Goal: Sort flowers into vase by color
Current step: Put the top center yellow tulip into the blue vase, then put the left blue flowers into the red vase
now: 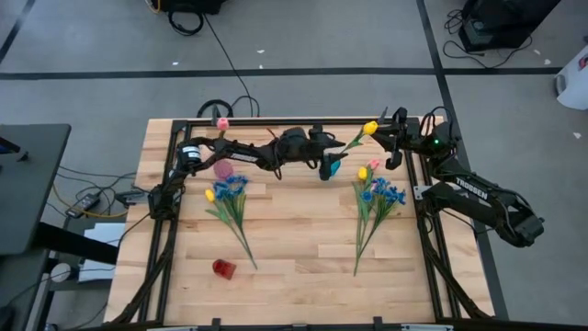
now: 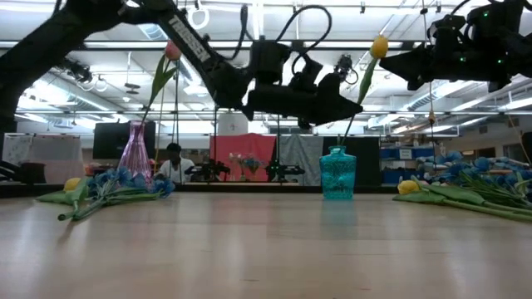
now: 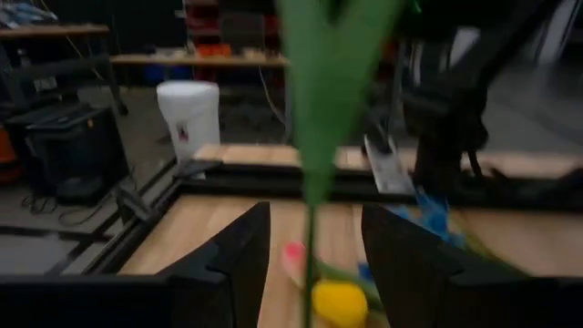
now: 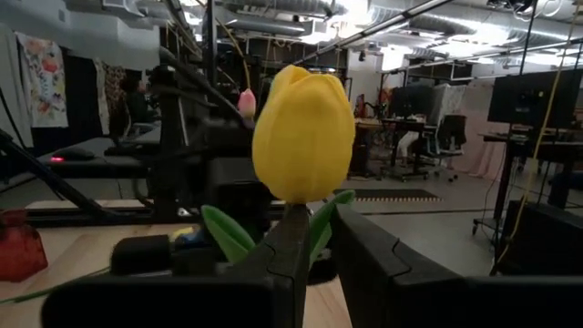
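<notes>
A yellow tulip [image 1: 370, 128] [image 2: 380, 46] on a long green stem is held high over the table's far middle by my right gripper [image 4: 319, 219] [image 1: 384, 140], which is shut on it. The stem slants down toward the teal vase [image 2: 337, 173] [image 1: 329, 170]. Whether its lower end is inside, I cannot tell. My left gripper [image 3: 314, 219] [image 1: 323, 152] is open above that vase, with the tulip's stem [image 3: 310, 241] and leaf between its fingers, untouched. A pink tulip [image 2: 172, 50] stands in the pink vase [image 2: 135, 152]. My right gripper pinches the yellow tulip's stem [image 4: 293, 211] just under the bloom, between its two fingertips. The fingers come level from the table's right side and lie across the stem. The bloom [image 4: 303, 132] stands above the fingers, and the tulip is lifted clear of the table, its stem slanting down.
Two bunches of blue sprays, yellow and pink tulips lie on the table, one left [image 1: 230, 198], one right [image 1: 377, 198]. A red vase [image 1: 223, 268] stands upright near the front left. A black frame [image 1: 276, 121] edges the table. A person [image 2: 173, 162] sits beyond.
</notes>
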